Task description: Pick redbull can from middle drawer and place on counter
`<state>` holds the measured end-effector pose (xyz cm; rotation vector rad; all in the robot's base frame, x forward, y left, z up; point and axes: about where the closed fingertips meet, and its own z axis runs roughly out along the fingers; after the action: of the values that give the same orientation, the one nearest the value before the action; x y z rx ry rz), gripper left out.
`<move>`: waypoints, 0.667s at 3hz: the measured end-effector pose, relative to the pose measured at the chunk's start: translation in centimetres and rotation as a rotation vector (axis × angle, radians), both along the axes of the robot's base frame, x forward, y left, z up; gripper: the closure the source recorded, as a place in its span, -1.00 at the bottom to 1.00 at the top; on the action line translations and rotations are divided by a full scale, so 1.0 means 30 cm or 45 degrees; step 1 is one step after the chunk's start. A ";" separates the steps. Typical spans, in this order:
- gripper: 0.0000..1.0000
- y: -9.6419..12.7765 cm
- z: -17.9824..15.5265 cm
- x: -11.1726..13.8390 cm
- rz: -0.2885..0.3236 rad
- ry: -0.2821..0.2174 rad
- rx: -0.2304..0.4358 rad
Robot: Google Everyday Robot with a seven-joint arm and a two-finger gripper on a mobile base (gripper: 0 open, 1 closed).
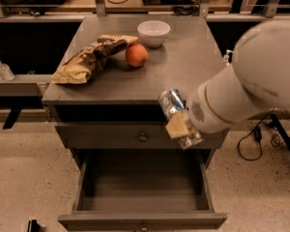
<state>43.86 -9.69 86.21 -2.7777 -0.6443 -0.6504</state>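
Observation:
The redbull can (172,104), slim and silver-blue, is held tilted in my gripper (180,122) in front of the counter's front edge, above the open drawer. My gripper is shut on the can, its tan fingertip pad (177,125) across the can's side. My white arm comes in from the right. The middle drawer (142,220) is pulled out at the bottom and its inside shows nothing in it. The counter (183,66) is the grey cabinet top behind the can.
On the counter stand a white bowl (153,33), an orange (136,55) and a brown chip bag (89,60). A shut knobbed drawer (142,137) sits above the open one. Cables lie on the floor at the right.

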 end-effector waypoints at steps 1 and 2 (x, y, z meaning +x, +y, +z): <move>1.00 -0.015 0.191 0.125 -0.109 -0.042 0.004; 1.00 -0.036 0.255 0.285 -0.226 0.033 0.068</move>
<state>52.40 -10.78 93.85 -2.8099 -0.3725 -0.6539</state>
